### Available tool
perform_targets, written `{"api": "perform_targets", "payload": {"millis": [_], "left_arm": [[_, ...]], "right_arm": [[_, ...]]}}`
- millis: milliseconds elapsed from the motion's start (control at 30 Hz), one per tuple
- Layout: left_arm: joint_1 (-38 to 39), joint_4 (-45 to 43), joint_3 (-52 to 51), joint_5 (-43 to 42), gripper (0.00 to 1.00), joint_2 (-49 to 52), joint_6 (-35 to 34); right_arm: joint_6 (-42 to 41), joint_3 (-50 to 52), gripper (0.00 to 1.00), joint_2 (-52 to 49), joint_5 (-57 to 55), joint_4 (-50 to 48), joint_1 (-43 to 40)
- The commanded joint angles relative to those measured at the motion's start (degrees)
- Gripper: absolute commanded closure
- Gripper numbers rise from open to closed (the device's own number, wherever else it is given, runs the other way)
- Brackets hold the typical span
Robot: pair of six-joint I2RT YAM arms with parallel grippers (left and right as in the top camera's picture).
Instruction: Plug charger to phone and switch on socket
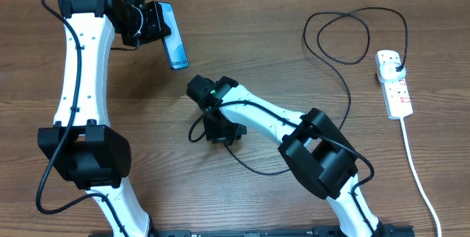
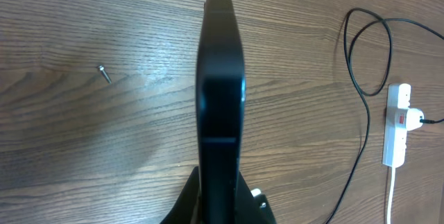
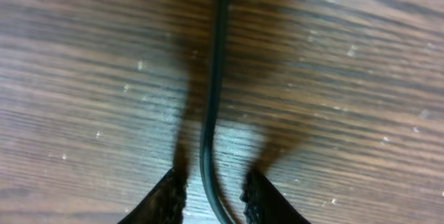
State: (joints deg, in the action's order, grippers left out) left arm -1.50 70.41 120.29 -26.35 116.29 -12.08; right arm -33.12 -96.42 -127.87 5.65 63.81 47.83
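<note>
**Far left above the table: one phone**

One phone, clamped in the left gripper, slants its long axis toward centre. One charger passes through the right gripper, its jaws narrowly apart, not pinching. One socket lies far right on the brown wood-grain table.

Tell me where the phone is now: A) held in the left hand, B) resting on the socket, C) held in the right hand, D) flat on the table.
A: the left hand grips the phone above the table, while the right hand only straddles the charger cable.
</note>
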Motion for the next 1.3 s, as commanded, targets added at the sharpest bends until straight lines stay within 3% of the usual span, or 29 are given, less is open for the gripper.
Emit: {"api": "perform_targets", "payload": {"millis": [0, 67, 700, 1033, 1200, 1267], "left_arm": [[0.02, -0.39, 0.68, -1.77, 0.96, -0.33, 0.09], [0.02, -0.42, 0.68, -1.77, 0.96, -0.33, 0.09], [0.02, -0.35, 0.68, -1.77, 0.96, -0.33, 0.07], [0.02, -0.37, 0.68, -1.75, 0.96, -0.33, 0.17], [0.02, -0.31, 0.68, -1.77, 0.96, -0.33, 0.28], [0.02, -0.22, 0.68, -1.77, 0.96, -0.33, 0.28]], "right_arm": [[-0.11, 2.25, 0.85, -1.49, 2.12, 0.26, 0.55], [-0.11, 2.25, 0.96, -1.49, 2.14, 1.53, 0.61], [-3.21, 4.96, 0.96, 3.67, -5.22, 18.84, 4.28], [-2.45, 15.15, 0.96, 19.47, -5.62, 17.42, 3.85], [-1.55, 15.15, 0.16, 19.82, -5.62, 14.43, 3.80], [-1.55, 15.15, 0.12, 19.82, -5.62, 14.03, 3.78]]}}
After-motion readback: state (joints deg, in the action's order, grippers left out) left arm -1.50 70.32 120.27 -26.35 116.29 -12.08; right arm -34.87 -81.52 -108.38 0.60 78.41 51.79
